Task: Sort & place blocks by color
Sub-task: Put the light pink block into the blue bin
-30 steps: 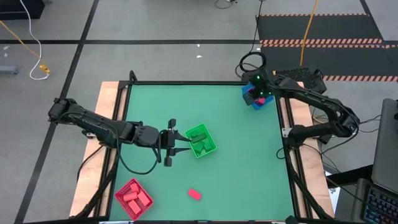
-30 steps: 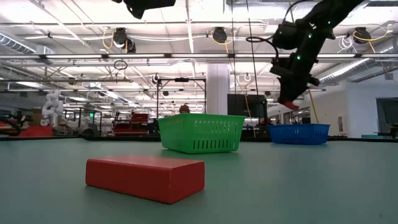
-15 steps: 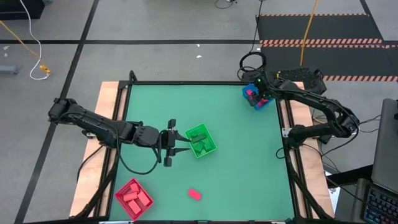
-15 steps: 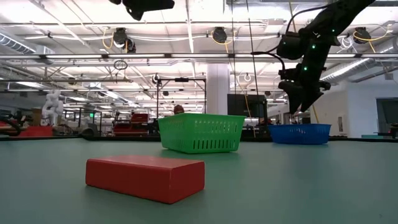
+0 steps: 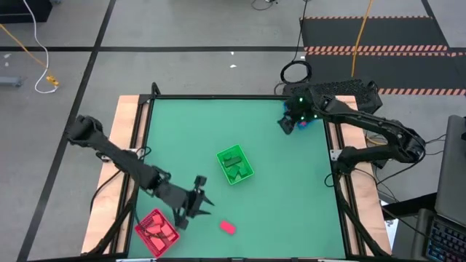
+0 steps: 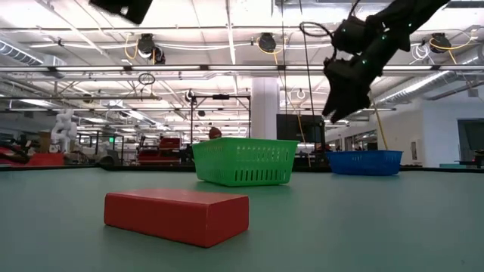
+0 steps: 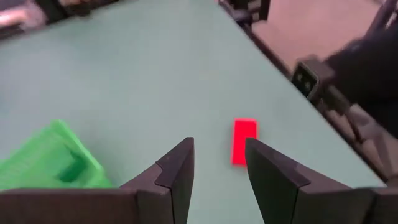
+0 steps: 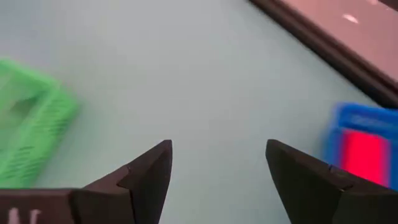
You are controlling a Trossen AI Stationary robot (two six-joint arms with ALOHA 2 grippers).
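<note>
The right gripper (image 5: 285, 124) hangs with fingers apart and empty, just beside the blue bin (image 5: 306, 118), which holds a red block (image 8: 364, 155). The left gripper (image 5: 202, 206), fingers parted around nothing, hovers between the red bin (image 5: 156, 231) and a loose red block (image 5: 228, 227), the green bin (image 5: 234, 165) farther off.

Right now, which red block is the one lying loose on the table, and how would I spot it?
Start at the green bin mid-table, then look toward the near edge. The red block lies flat on bare mat, just right of the red bin, the only block in no bin.
</note>
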